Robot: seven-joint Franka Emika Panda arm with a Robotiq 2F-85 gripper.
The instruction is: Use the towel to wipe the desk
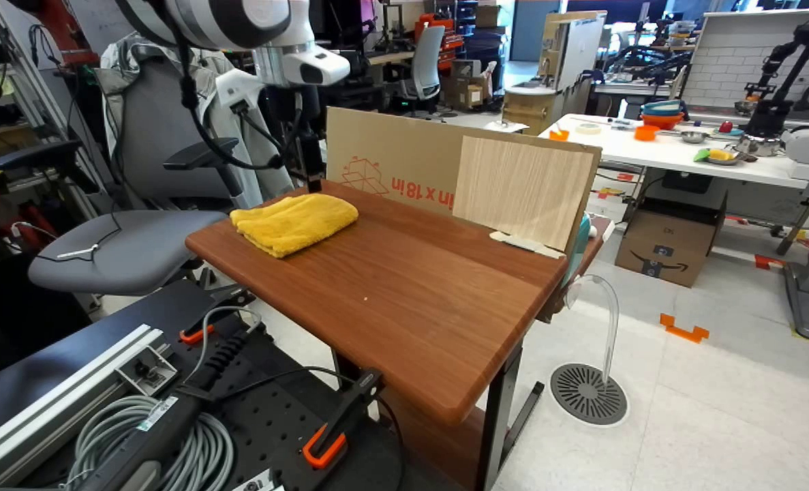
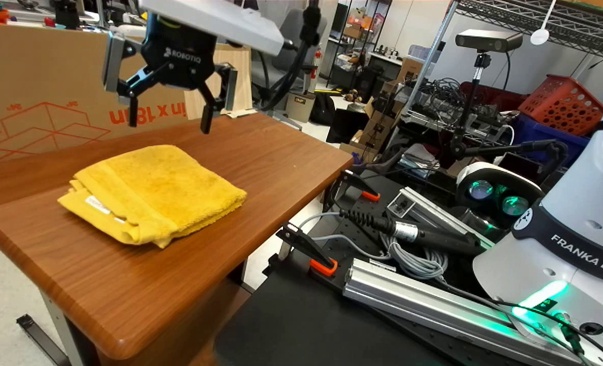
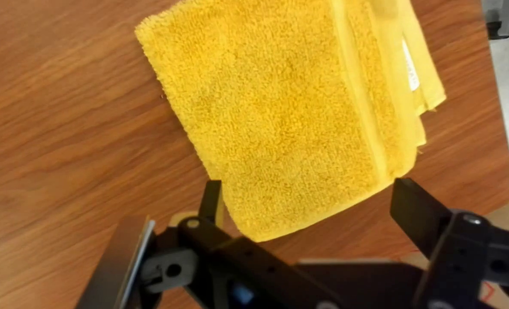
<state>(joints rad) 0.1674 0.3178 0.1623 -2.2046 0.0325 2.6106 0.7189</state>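
A folded yellow towel (image 1: 294,224) lies flat on the brown wooden desk (image 1: 404,293); both also show in an exterior view, towel (image 2: 159,188) and desk (image 2: 286,145). In the wrist view the towel (image 3: 280,107) fills the upper middle, with a white label at its right edge, on the desk (image 3: 78,146). My gripper (image 2: 169,122) is open and empty, above the desk and the towel, apart from both. In the wrist view the gripper (image 3: 308,181) has its fingers wide apart, framing the towel's lower corner.
A cardboard panel (image 1: 394,157) stands upright along the desk's far edge, with a light wood board (image 1: 523,191) against it. A black bench (image 2: 291,320) with clamps, cables and an aluminium profile (image 2: 423,310) adjoins the desk. A grey chair (image 1: 131,242) stands by the desk.
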